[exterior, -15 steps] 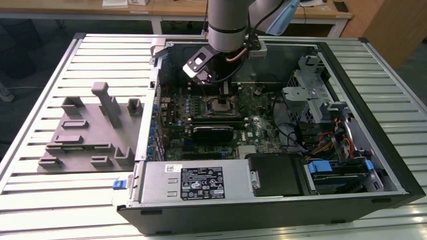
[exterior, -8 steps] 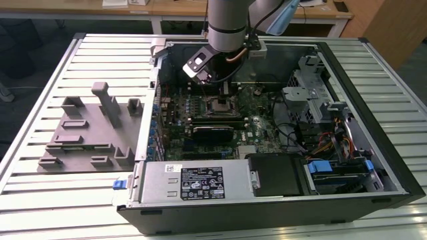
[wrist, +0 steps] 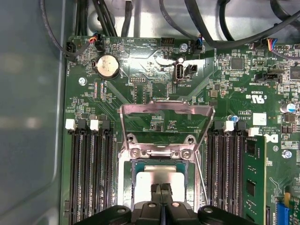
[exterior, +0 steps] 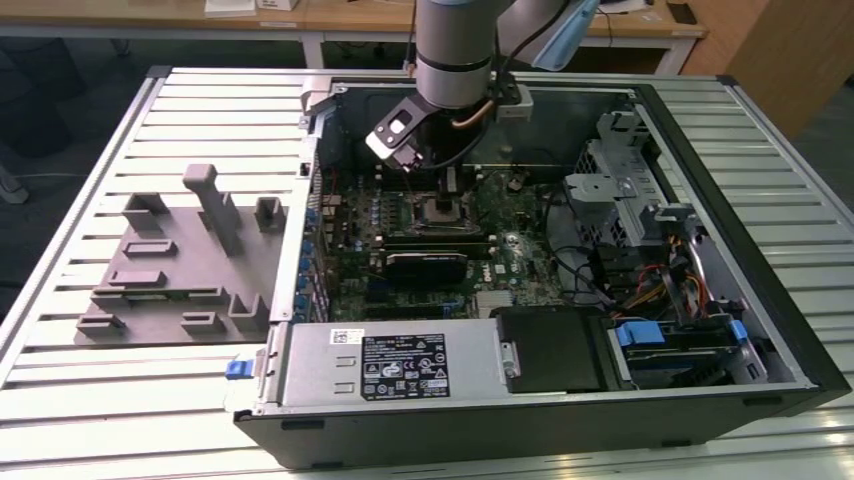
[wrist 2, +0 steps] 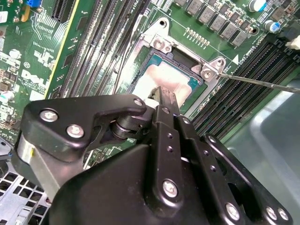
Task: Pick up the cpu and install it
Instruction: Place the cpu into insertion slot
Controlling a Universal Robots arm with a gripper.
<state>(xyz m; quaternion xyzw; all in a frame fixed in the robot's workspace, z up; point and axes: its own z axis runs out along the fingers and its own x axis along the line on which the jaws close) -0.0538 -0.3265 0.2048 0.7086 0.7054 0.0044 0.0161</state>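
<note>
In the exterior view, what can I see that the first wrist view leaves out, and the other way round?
The exterior view takes in the whole open computer case, the grey tray beside it on the slatted table, and the arm reaching in. The first wrist view brings up a coin battery, the raised metal socket frame and memory slots. Both show the tool down at the silvery chip in its socket.

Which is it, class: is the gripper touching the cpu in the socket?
Cannot tell. In both wrist views the gripper overlaps the cpu and its silvery top, hiding any gap or contact.
</note>
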